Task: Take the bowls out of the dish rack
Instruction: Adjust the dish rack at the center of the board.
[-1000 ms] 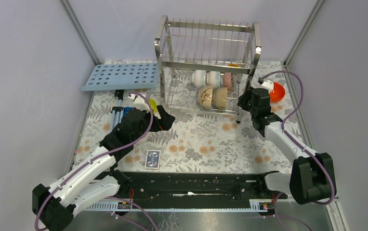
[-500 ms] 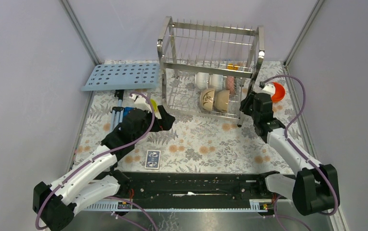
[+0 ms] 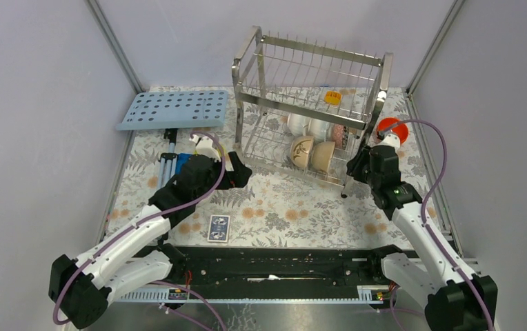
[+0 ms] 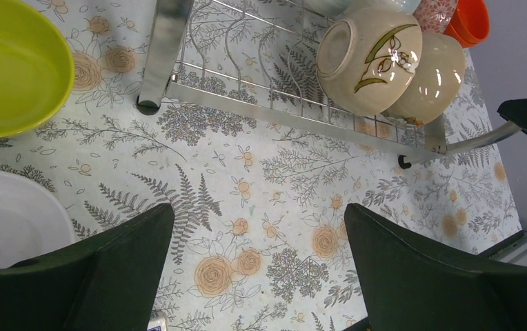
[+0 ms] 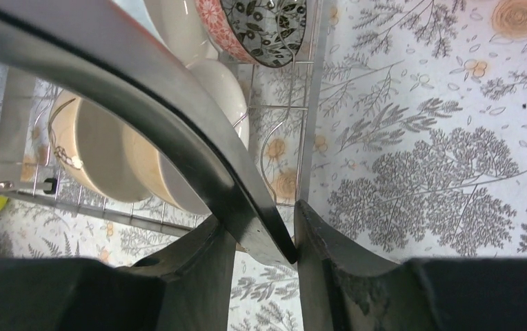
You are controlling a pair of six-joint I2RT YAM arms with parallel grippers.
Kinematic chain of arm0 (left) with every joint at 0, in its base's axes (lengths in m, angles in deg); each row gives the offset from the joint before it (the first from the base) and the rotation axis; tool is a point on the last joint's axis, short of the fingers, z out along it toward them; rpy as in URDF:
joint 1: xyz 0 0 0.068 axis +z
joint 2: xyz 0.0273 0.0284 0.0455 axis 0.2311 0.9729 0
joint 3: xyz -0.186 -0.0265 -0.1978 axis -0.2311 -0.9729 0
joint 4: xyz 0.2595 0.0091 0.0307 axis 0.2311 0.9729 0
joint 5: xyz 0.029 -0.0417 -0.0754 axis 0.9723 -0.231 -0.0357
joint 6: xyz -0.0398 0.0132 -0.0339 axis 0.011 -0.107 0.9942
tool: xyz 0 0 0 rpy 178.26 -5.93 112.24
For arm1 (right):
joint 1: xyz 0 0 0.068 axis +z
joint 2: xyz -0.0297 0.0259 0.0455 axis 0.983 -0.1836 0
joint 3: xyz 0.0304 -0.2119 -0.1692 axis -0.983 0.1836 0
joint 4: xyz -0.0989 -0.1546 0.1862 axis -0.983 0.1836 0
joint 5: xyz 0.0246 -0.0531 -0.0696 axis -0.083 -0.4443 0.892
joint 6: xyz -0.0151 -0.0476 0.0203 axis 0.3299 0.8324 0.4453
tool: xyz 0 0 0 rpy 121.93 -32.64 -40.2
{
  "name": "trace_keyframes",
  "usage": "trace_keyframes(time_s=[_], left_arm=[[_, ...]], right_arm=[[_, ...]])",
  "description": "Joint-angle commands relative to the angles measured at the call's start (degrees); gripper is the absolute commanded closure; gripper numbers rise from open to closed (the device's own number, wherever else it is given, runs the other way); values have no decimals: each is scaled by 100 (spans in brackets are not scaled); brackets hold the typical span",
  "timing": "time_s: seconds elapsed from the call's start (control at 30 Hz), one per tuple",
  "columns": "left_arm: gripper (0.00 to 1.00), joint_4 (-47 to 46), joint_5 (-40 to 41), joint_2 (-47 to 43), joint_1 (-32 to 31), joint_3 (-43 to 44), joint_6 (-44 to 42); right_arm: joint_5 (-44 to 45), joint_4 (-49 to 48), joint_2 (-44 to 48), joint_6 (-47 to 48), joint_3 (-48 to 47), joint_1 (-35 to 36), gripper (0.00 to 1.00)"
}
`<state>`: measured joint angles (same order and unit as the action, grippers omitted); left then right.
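Observation:
The steel dish rack (image 3: 319, 52) stands skewed at the back of the table. Its lower tier holds two beige bowls (image 3: 312, 155), white bowls (image 3: 305, 125) and a dark patterned bowl (image 3: 337, 135). My right gripper (image 3: 359, 163) is shut on the rack's right-hand tube (image 5: 178, 117), with the fingers (image 5: 330, 248) clamped on it (image 5: 264, 241). An orange-red bowl (image 3: 393, 127) sits on the table behind it. My left gripper (image 3: 240, 172) is open and empty above the cloth (image 4: 257, 241), with a yellow-green bowl (image 4: 12, 65) and a white bowl (image 4: 5, 221) beside it.
A light-blue perforated tray (image 3: 171, 109) lies at the back left. A small yellow-orange block (image 3: 332, 97) shows through the rack's upper tier. A blue tool (image 3: 171, 164) and a card box (image 3: 219, 227) lie on the floral cloth. Walls close in on both sides.
The dish rack has swung and shifted right and toward me, held by my right gripper, which moved nearer. My left gripper has barely moved.

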<state>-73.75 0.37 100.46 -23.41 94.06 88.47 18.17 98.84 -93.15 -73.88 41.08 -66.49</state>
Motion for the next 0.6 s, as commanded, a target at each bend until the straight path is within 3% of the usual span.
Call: trace_keyframes(time_s=[0.0,0.23,0.4,0.47,0.57], left_arm=[[1,-265,-117,82,-5,254,-51],[1,-421,-431,170,-39,189,-71],[1,-305,-335,56,-40,176,-135],[1,-263,-286,-9,-40,178,-163],[1,-252,-268,-51,-40,163,-192]], right_arm=[[-175,568,506,-842,13,249,100],[-215,747,800,-1206,280,614,97],[110,1470,1324,-958,-34,614,51],[337,1869,1571,-816,-256,614,42],[679,2413,1838,-625,-585,609,36]])
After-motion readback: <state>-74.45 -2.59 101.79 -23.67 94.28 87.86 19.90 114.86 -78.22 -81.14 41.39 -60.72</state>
